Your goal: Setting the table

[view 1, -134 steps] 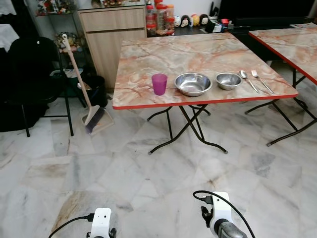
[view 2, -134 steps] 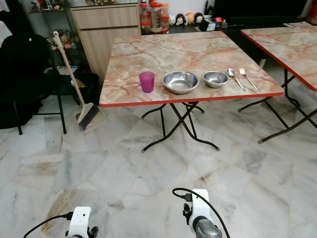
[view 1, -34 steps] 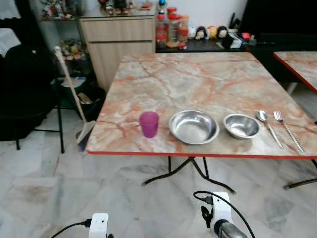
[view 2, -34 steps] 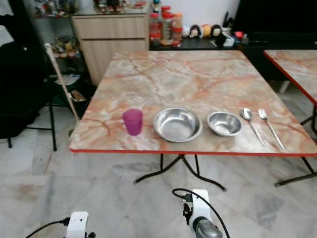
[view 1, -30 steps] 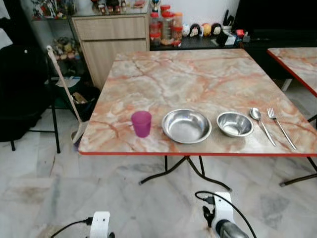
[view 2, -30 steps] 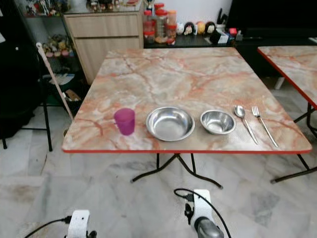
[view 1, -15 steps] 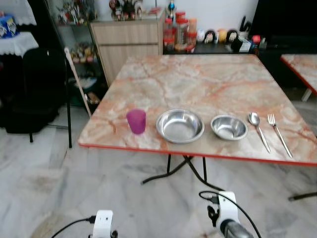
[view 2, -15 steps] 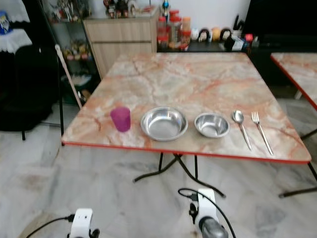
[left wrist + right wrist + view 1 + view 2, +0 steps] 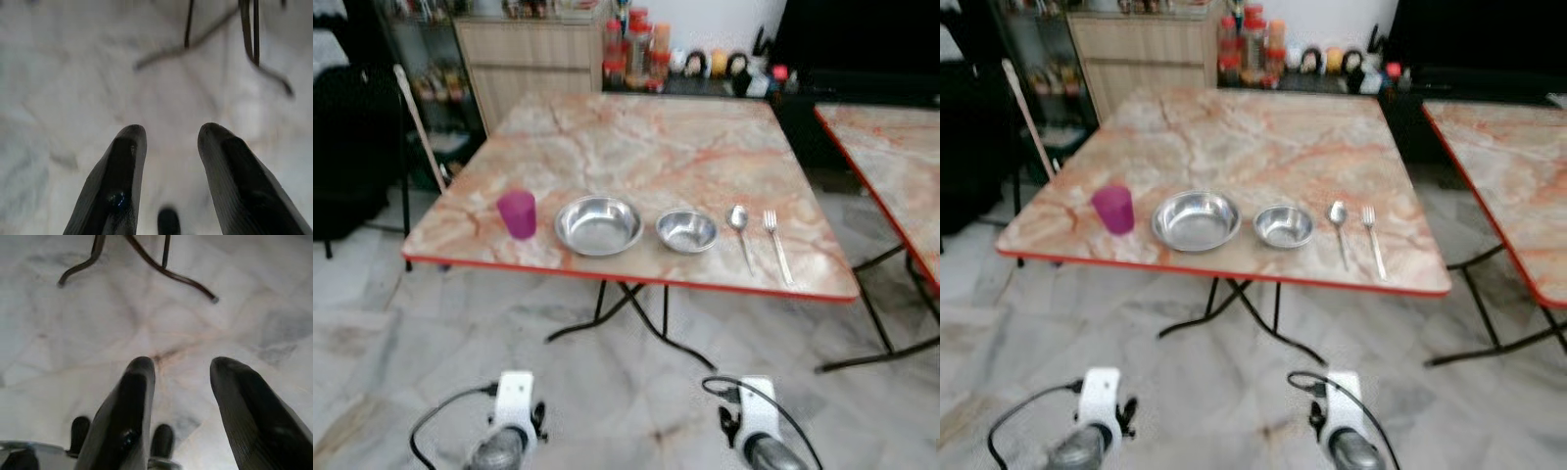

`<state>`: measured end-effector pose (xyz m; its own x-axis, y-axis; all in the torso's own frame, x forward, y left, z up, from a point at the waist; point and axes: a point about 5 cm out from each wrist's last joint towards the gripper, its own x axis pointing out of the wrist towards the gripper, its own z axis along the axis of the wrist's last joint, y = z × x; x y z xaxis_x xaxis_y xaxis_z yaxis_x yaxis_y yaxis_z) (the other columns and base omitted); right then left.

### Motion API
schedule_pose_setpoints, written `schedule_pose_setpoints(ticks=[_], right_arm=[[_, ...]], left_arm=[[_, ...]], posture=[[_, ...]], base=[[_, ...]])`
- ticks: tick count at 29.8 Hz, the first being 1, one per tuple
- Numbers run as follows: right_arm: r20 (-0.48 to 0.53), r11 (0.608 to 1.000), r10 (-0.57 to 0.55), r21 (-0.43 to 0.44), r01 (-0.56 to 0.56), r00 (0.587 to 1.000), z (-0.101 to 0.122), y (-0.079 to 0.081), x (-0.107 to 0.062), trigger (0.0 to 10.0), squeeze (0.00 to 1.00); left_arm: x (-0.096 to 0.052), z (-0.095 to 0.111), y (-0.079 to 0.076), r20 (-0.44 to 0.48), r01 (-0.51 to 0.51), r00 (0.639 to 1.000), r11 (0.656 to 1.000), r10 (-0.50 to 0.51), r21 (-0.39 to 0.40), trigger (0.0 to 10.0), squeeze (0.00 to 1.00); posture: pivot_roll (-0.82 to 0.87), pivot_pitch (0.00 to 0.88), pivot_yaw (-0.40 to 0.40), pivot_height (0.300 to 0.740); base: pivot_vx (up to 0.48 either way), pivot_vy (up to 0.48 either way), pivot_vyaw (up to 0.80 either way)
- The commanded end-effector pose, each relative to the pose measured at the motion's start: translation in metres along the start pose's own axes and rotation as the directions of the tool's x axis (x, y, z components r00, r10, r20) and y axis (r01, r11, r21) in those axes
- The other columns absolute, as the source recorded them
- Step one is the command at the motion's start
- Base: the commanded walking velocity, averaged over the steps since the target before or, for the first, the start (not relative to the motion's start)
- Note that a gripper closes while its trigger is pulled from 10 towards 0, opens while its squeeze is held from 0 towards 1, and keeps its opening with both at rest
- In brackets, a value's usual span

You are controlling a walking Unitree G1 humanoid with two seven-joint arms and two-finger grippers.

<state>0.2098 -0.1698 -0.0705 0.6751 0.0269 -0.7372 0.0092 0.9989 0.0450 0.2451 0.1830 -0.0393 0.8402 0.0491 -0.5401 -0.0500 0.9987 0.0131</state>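
While both arms hang low over the floor [image 9: 58,347], left gripper [image 9: 166,147] and right gripper [image 9: 178,377] jaws sit apart, empty. Purple cup [image 9: 518,213], two steel bowls [image 9: 598,224], spoon [image 9: 739,226], fork [image 9: 775,244] line the bench [image 9: 646,147] front edge.

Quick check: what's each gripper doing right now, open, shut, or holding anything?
Left gripper: open, holding nothing, pointed at the floor.
Right gripper: open, holding nothing, pointed at the floor.

The surface [image 9: 636,157] looks like glossy pink-orange marble with a red edge. Both bowls, the large bowl [image 9: 598,224] and small bowl [image 9: 686,230], are shiny metal, like the spoon [image 9: 739,227] and fork [image 9: 775,245]. The purple cup [image 9: 518,214] seems matt plastic. The floor [image 9: 146,328] is polished pale marble.
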Motion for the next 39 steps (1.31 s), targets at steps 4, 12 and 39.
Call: schedule_pose_setpoints(ticks=[4, 12, 39], right_arm=[[0.006, 1.000, -0.009, -0.003, 0.009, 1.000, 0.003, -0.004, 0.000, 10.0, 0.00], [-0.001, 1.000, -0.007, -0.012, 0.007, 1.000, 0.001, -0.004, 0.000, 10.0, 0.00], [-0.033, 0.999, -0.036, -0.003, 0.036, 0.999, -0.007, -0.005, -0.002, 10.0, 0.00]], left_arm=[[0.005, 0.040, -0.004, 0.218, 0.011, 0.976, 0.995, 0.012, -0.101, 10.0, 0.00], [-0.001, 0.097, -0.001, 0.482, 0.011, 0.875, 0.992, 0.050, -0.124, 10.0, 1.00], [-0.008, 0.177, -0.056, 0.655, 0.259, 0.738, 0.964, -0.164, -0.051, 10.0, 0.00]], posture=[[0.08, 0.000, 0.004, 0.740], [0.09, 0.000, 0.004, 0.740], [0.06, 0.000, 0.034, 0.740]], base=[[0.000, 0.000, 0.00], [0.000, 0.000, 0.00], [0.000, 0.000, 0.00]])
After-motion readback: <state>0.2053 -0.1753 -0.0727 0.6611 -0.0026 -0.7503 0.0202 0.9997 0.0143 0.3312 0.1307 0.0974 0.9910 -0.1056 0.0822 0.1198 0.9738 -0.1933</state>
